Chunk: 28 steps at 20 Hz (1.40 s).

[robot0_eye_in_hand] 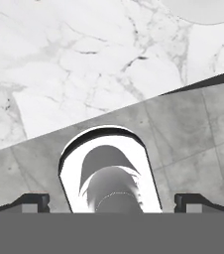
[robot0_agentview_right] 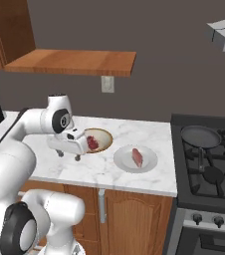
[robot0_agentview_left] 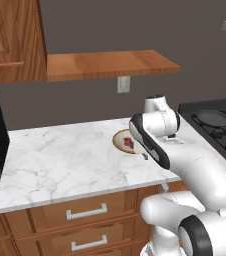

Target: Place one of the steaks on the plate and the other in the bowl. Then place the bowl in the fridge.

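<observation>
claw: spread wide, nothing held, hanging over the bench front edge, left of frame centre
bowl: just up-right of claw, dark steak inside
plate: right of bowl, pale steak lying near-to-far
next, likely: grasp bowl rim

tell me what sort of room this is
A rendered home kitchen: white marble counter over wooden drawers, black gas stove holding a dark frying pan, and a round white plate bearing a pink steak.
</observation>
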Tool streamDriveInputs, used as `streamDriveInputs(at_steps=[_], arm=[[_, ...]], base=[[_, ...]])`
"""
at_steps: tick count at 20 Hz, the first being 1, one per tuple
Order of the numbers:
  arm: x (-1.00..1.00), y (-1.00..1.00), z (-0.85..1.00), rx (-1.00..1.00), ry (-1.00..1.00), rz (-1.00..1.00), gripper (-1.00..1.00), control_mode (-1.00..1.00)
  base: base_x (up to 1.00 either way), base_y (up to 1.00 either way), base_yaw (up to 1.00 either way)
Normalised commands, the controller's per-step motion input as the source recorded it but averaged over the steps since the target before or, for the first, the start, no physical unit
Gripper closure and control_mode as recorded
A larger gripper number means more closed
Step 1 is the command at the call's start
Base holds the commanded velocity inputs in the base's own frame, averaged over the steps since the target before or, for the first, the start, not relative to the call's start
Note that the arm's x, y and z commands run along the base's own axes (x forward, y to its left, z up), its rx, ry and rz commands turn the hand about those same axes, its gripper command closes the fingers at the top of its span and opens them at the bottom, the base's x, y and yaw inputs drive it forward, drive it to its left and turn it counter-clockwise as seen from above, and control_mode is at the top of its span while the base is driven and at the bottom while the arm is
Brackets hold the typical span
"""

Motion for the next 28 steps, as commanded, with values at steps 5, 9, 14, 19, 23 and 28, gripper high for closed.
streamDriveInputs(at_steps=[5,9,14,19,23,28], arm=[[0.00,0.00,-0.04,0.03,-0.04,-0.01,-1.00,1.00],[0.00,0.00,0.00,0.00,0.00,0.00,-1.00,1.00],[0.00,0.00,0.00,0.00,0.00,0.00,-1.00,1.00],[0.00,0.00,0.00,0.00,0.00,0.00,-1.00,1.00],[0.00,0.00,0.00,0.00,0.00,0.00,-1.00,1.00],[0.00,0.00,0.00,0.00,0.00,0.00,-1.00,1.00]], base=[[-0.01,-0.25,-0.54],[0.00,-0.15,-0.92],[0.00,-0.07,-0.97],[0.00,-0.19,-0.94],[0.00,-0.33,-0.90],[0.00,-0.62,-0.81]])
